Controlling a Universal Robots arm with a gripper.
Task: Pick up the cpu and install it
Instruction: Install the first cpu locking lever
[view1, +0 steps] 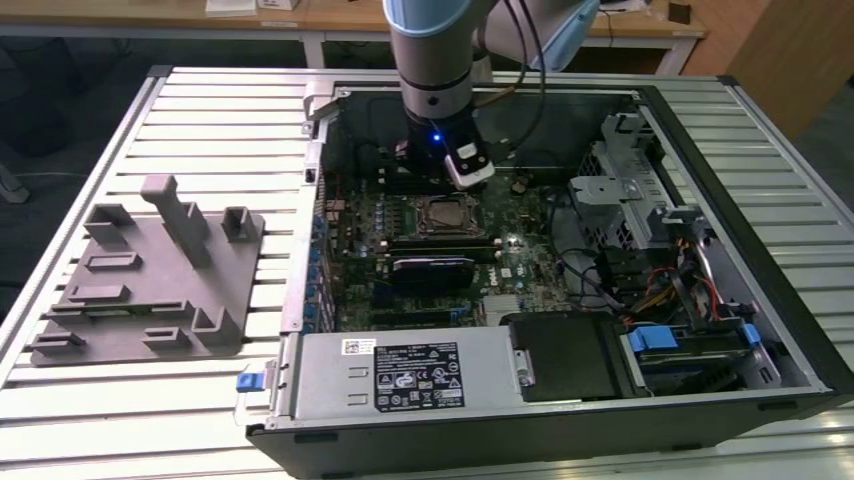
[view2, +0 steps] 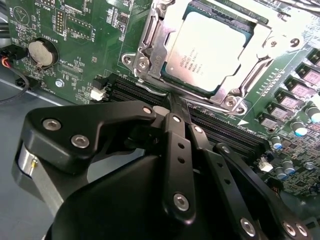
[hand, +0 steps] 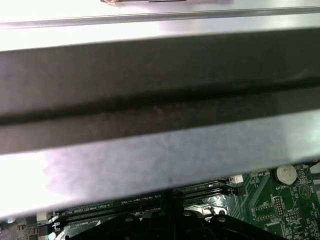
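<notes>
The cpu (view2: 210, 50) is a pale silver square seated in the motherboard socket, with the metal retention frame (view2: 150, 50) lying around its edges. In the exterior view the cpu (view1: 445, 214) sits mid-board inside the open computer case. My gripper (view2: 171, 106) hangs just beside the socket, over the black memory slots (view2: 132, 92). Its black fingers (view2: 177, 145) are shut together with nothing between them. The exterior view has the gripper (view1: 424, 168) under the arm's wrist, just behind the socket. The fingertips also show as a dark shape (hand: 170, 216) in the first wrist view.
A grey fixture plate (view1: 147, 270) with upright blocks lies on the slatted table at the exterior view's left. Inside the case are the power supply (view1: 400, 375), a drive cage (view1: 627, 190) and cables (view1: 654, 290). A coin battery (view2: 41, 52) sits near the gripper. The case wall (hand: 160, 90) looms close.
</notes>
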